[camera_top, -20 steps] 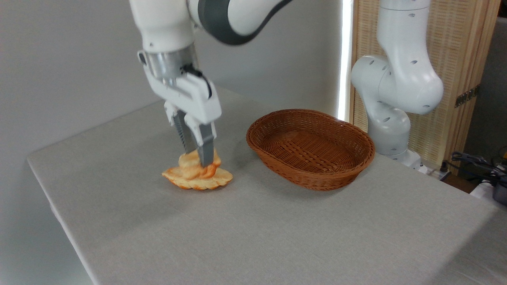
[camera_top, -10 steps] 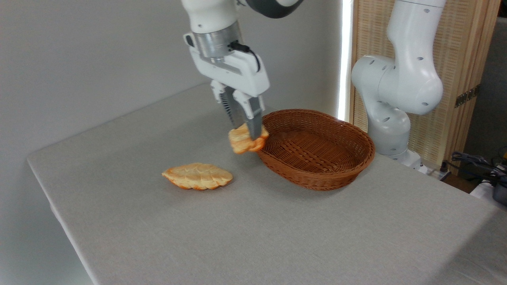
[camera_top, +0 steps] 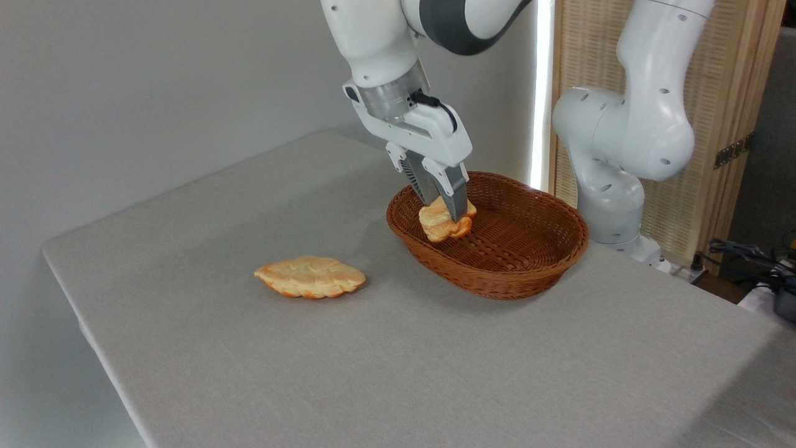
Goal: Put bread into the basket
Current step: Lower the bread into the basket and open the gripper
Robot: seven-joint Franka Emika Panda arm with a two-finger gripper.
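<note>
Nearest to the camera, a wide bare part of the grey table [camera_top: 398,373] was seen, covered by a plain cloth-like surface. Further back on the left side, a flat leaf-shaped golden pastry [camera_top: 310,277] was laid directly on the table, well apart from everything else.

To the right of it and a little farther, the basket [camera_top: 497,274] was placed on the table, an oval one of reddish-brown wicker with low sides. The bread [camera_top: 439,225], a small lumpy bun with pale top and orange-brown edges, was held over the left inner part of the basket, inside its rim as the picture showed it. Whether the bread was touching the woven bottom could not be told.

The gripper [camera_top: 449,213] was pointed down and tilted slightly, and its two grey fingers [camera_top: 459,200] were clamped on the upper part of the bread. Above it, the white and grey arm [camera_top: 385,50] was bent out of the top of the picture.

Behind the basket on the right, the white base of the robot [camera_top: 612,155] was stood at the table edge, in front of a light wooden screen [camera_top: 715,74]. Some dark cables [camera_top: 746,255] were seen at the far right.
</note>
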